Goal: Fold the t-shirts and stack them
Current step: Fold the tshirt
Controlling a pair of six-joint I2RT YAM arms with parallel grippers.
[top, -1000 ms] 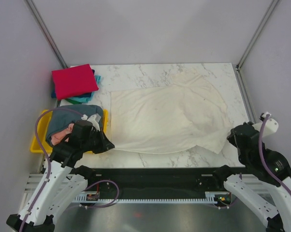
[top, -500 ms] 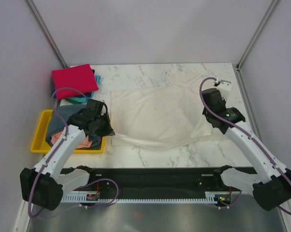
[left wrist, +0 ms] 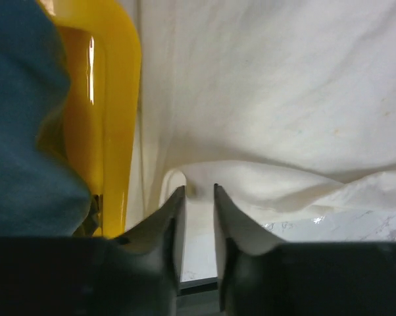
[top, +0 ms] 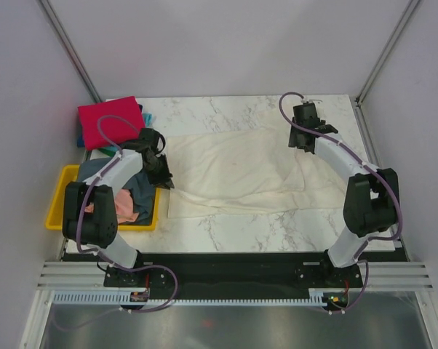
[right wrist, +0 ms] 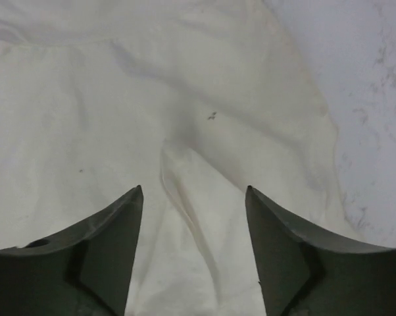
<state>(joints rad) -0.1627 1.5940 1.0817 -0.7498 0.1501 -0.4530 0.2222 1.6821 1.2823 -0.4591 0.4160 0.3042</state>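
Observation:
A cream-white t-shirt point(top: 241, 167) lies across the middle of the marble table, its near part folded back over the rest. My left gripper point(top: 163, 174) sits at the shirt's left edge. Its jaws point(left wrist: 197, 189) stand a narrow gap apart, and a fold of the cream cloth point(left wrist: 283, 85) lies just past the tips. My right gripper point(top: 299, 139) hovers open over the shirt's far right part. In the right wrist view its jaws point(right wrist: 193, 189) are wide apart above a ridge in the cloth point(right wrist: 119, 99), holding nothing. A folded red t-shirt point(top: 110, 122) tops a small stack with teal point(top: 145, 117) showing under it.
A yellow tray point(top: 65, 212) at the left holds a crumpled slate grey-blue t-shirt point(top: 124, 182) and a salmon pink one point(top: 128, 211). The tray's wall point(left wrist: 119, 99) stands right beside my left fingers. Grey walls enclose the table on three sides.
Both arms swung from the near edge toward the far side, carrying the cream shirt's near hem over itself. Both grippers, shut before, have opened and let the cloth go.

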